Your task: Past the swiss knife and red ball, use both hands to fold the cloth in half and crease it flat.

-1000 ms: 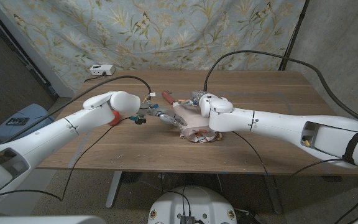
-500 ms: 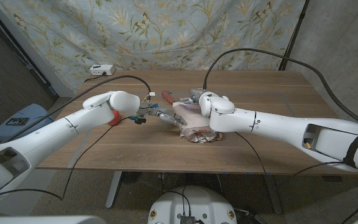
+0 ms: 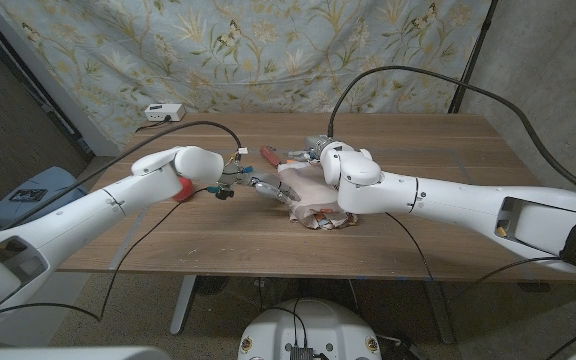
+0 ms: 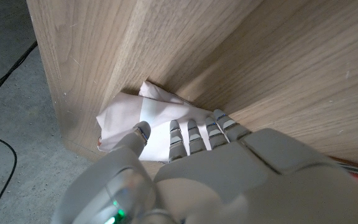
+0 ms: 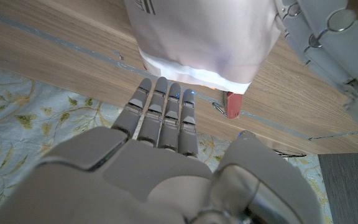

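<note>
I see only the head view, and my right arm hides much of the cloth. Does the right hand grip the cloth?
Observer: I see no grip. In the right wrist view the right hand holds its fingers straight, with the tips near the white hem of the cloth.
Operator: Where does the swiss knife lie from that hem?
Observer: The swiss knife lies on the wood close beside the hem; I cannot tell if they touch.
Operator: And the left hand?
Observer: In the left wrist view the left hand reaches over the cloth, thumb apart from the fingertips, with no fold pinched between them.
</note>
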